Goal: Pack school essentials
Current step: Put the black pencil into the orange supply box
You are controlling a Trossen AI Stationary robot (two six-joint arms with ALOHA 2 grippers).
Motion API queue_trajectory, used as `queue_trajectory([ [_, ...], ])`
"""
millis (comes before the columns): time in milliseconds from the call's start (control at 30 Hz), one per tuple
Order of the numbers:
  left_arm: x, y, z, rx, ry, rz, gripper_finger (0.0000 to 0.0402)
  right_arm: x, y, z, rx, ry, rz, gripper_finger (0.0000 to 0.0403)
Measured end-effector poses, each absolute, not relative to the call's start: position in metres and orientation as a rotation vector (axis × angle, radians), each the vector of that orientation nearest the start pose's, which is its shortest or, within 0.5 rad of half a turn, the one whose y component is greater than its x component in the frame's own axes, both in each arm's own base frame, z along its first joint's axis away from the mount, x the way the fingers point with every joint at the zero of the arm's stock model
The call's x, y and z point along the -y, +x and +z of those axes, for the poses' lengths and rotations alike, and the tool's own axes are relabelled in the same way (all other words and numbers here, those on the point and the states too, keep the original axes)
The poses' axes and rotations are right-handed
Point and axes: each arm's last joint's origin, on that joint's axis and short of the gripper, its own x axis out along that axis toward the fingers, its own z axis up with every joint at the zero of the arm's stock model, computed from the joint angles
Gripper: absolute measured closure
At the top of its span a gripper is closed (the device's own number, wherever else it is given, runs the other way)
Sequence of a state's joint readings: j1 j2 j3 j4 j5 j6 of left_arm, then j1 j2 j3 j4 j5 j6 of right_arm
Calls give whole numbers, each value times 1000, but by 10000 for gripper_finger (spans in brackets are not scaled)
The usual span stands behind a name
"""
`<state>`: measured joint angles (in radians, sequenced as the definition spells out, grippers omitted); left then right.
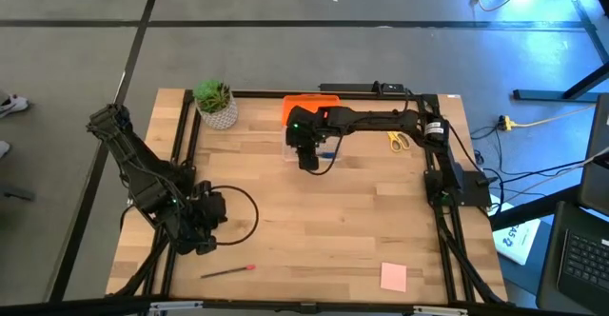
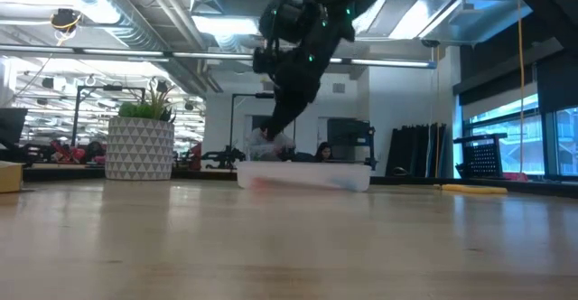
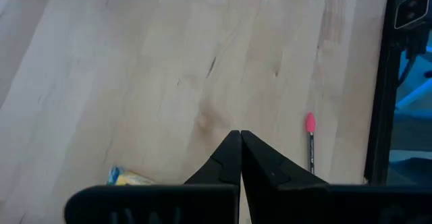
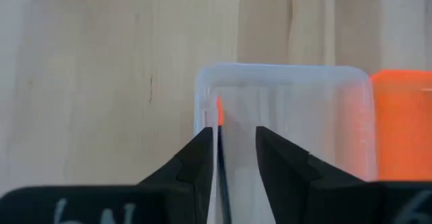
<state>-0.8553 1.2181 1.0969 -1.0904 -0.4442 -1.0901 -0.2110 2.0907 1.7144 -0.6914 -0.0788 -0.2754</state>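
My right gripper point(image 1: 306, 156) point(image 4: 236, 150) hangs open over the clear case point(image 4: 283, 109) point(image 2: 302, 175), fingers pointing down into it. A thin dark pencil with a red-orange tip point(image 4: 219, 116) shows in the gap, close along one finger. My left gripper point(image 3: 239, 135) point(image 1: 205, 232) is shut and high over the table's left near part. Another red-tipped pencil point(image 1: 228, 271) point(image 3: 310, 124) lies flat near the near edge. A yellow-green crayon box corner point(image 3: 128, 177) peeks beside the left gripper. The pink note pad point(image 1: 393, 276) lies near right, and the yellow-handled scissors point(image 1: 400, 142) lie far right. My right gripper has the thin dark pencil point(image 4: 220, 156) running along the inner side of one finger point(image 4: 202, 158), with a gap to the other finger. I cannot tell whether the finger touches it or whether it lies in the case below.
The orange lid point(image 1: 309, 107) point(image 4: 401, 123) lies beside the case toward the far edge. A potted plant point(image 1: 216, 104) point(image 2: 140, 146) stands at the far left. A dark cable point(image 1: 249, 207) loops by the left arm. Bare wood point(image 1: 343, 230) spans the middle.
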Motion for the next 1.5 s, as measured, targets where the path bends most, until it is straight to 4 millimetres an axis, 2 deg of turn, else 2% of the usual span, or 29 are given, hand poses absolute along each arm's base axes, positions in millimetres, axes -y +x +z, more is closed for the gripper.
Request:
queue_trajectory([
  [133,159,144,294,-988,-276,154,401,74,441,241,-1095,-124,80,289],
  [267,168,138,295,-975,-277,102,401,47,443,270,-1090,-158,134,289],
  [400,175,132,296,-965,-279,61,401,10,447,293,-1023,-191,227,289],
  [533,179,126,296,-952,-258,40,401,-32,451,301,-932,-185,373,289],
  [767,182,121,297,-934,-230,21,401,-87,451,306,-839,-224,452,289],
  [967,186,115,297,-938,-212,-10,401,-116,452,305,-805,-169,399,289],
  [1067,188,111,297,-940,-202,-28,401,-128,459,298,-771,-132,399,289],
  [1233,192,105,297,-942,-179,-63,401,-147,472,269,-776,-121,419,289],
  [1500,194,101,297,-943,-149,-95,401,-165,482,249,-734,-120,441,312],
])
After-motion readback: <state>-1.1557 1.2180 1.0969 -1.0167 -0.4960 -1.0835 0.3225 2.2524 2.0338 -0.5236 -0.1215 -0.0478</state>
